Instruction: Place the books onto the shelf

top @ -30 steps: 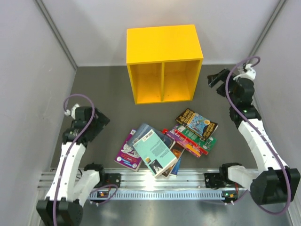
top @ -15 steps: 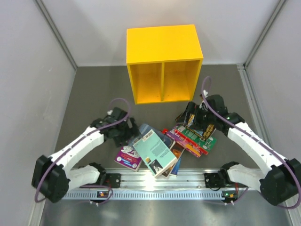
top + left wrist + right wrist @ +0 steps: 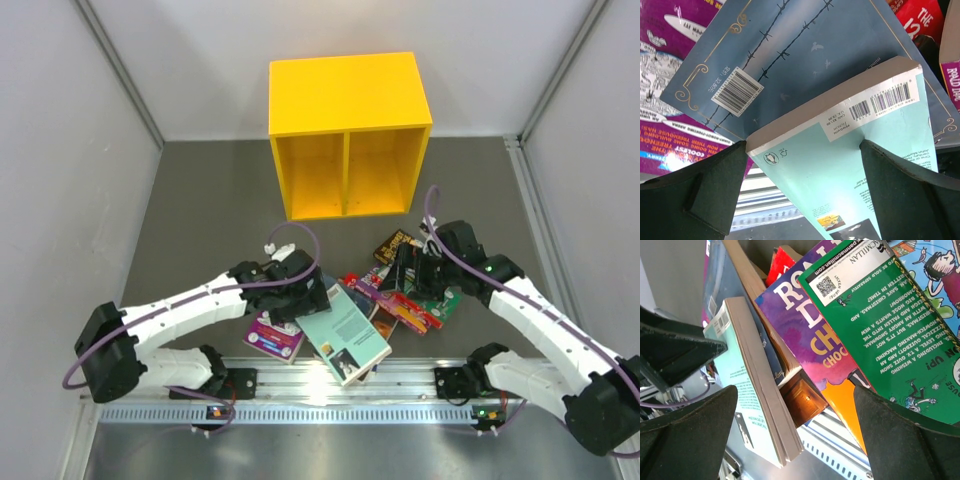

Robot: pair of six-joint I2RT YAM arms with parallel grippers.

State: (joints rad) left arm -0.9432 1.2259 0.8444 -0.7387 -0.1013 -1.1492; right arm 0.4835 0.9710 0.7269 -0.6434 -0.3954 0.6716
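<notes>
My left gripper (image 3: 804, 145) gapes wide with an end of the teal book (image 3: 850, 170) between its fingers. My right gripper (image 3: 795, 390), equally wide, hovers above the purple book (image 3: 800, 330) and green book (image 3: 890, 325). I should pinch the teal book alone, clear of the blue book (image 3: 815, 50) under it. Only the top view shows the shelf (image 3: 350, 95), well ahead of both; the wrists show book edges.

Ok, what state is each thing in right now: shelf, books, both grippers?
Bright yellow two-compartment shelf: both compartments empty.
Colourful paperback books: heaped on table, none shelved.
Pale teal paperback: topmost, between left gripper's fingers.
Left gripper: open, straddling teal paperback.
Right gripper: open, above heap, holding nothing.
</notes>
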